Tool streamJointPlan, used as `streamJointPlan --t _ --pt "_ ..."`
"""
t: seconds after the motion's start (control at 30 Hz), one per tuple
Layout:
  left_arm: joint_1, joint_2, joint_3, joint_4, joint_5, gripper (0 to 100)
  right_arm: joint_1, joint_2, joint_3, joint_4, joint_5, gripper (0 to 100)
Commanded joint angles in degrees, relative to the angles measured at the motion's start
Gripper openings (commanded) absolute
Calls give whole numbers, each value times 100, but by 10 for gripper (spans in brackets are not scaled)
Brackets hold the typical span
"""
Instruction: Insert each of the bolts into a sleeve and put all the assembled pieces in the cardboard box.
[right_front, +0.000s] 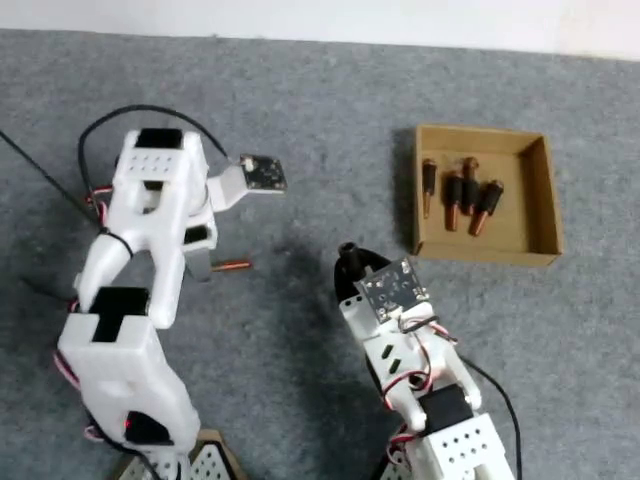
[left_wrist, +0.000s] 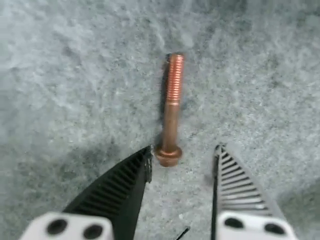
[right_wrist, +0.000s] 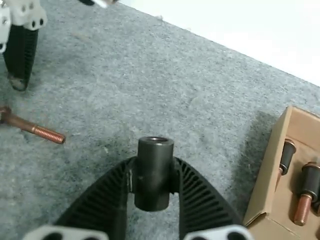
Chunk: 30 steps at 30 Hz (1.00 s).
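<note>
Now, my left jaws open over the worktop (right_front: 300, 90), bolt (left_wrist: 171, 115) lying with its head between their tips, my right jaws gripping an upright sleeve (right_wrist: 155, 172), four assembled pieces (right_front: 463, 195) in the cardboard box (right_front: 480, 133).

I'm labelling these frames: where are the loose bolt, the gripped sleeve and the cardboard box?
loose bolt (left_wrist: 172, 117), left wrist view, middle of its shank
sleeve (right_wrist: 153, 172), right wrist view, its side wall
cardboard box (right_front: 485, 256), high view, its near wall
</note>
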Motion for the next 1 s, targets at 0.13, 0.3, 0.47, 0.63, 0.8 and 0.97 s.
streamJointPlan --t 0.13,0.3,0.47,0.63,0.8,0.97 --pt "-75 -66 -1103 273 3613 200 57 -57 4 -224 79 9" --pt "-57 -22 -1033 932 7103 200 57 -57 4 -224 79 9" --pt "110 -22 -778 932 9433 200 57 -57 4 -224 79 9" --pt "303 -40 -259 932 10013 200 57 -57 4 -224 79 9" --pt "233 -13 -189 958 11209 203 57 -57 4 -224 79 9" --pt "207 -22 40 642 12044 204 57 -57 4 -224 79 9"
